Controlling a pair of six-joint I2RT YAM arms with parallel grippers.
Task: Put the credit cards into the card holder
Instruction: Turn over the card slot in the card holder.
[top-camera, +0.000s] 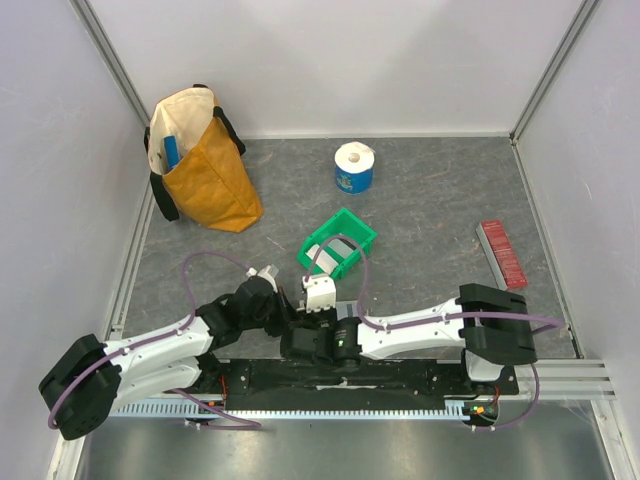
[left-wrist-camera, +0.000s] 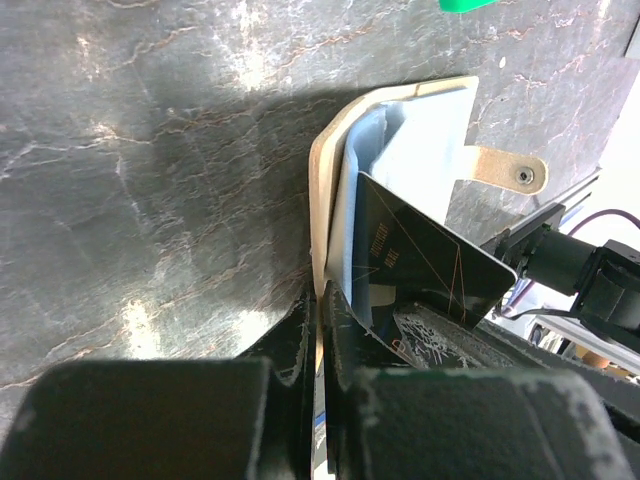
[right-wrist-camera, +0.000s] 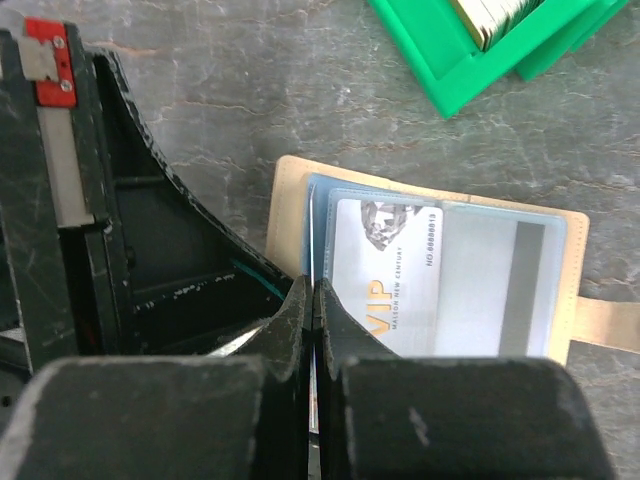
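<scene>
Open card holder (right-wrist-camera: 574, 290) on the grey, marble-veined counter (top-camera: 430, 230), at the near middle between the two arms and just in front of the green bin (top-camera: 356, 222). In the right wrist view, laid flat with long axis left to right and the closing tab (left-wrist-camera: 505, 170) pointing right. Soft tan, leather-like cover with rounded corners. Pale blue lining under clear, glossy pockets. Small round metal snap (left-wrist-camera: 525, 176) at the tab's end.

Pale grey VIP card (right-wrist-camera: 385, 260) flat inside a clear pocket, print at right angles to the holder's long axis, with a second grey card and its darker stripe beside it.

Left hand (left-wrist-camera: 318, 330) closed to a thin slit, pinching the holder's cream edge at the end opposite the tab.

Right hand (right-wrist-camera: 314, 300) likewise pressed shut, gripping the dark card (left-wrist-camera: 425, 262): thin, rigid, glossy black with fine gold lettering, held at a slant over the blue lining, one corner low beside the fold and the opposite corner raised. Whether that corner sits inside a pocket cannot be told.

Further pale cards (top-camera: 330, 252) standing on edge in the hard plastic bin.

Red ridged strip (top-camera: 503, 253) well apart at right. White-and-blue roll (top-camera: 354, 167) upright behind the bin. Yellow cloth bag (top-camera: 205, 165) with dark straps in the far left corner.
</scene>
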